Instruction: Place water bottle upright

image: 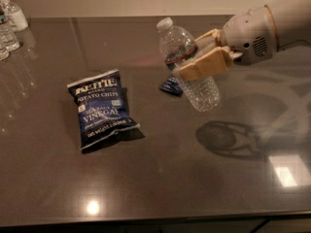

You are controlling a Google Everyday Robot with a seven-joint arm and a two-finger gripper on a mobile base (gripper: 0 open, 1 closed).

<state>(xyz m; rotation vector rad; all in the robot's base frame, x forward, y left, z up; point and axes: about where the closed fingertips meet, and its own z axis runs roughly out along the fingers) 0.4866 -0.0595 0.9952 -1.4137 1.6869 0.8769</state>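
Note:
The water bottle (pixel 187 62) is a clear ribbed plastic bottle with a white cap and a band with red. It is held in the air above the dark table (pixel 160 178), tilted with its cap up and to the left. My gripper (pixel 204 57) reaches in from the right, and its tan fingers (pixel 206 66) are shut on the bottle's middle. The bottle's base hangs clear of the table surface.
A blue chip bag (pixel 102 108) lies flat left of centre. A small blue packet (pixel 171 86) lies behind the bottle. Small clear bottles (pixel 10 21), one with a pump top, stand at the far left corner. The table's front edge runs along the bottom.

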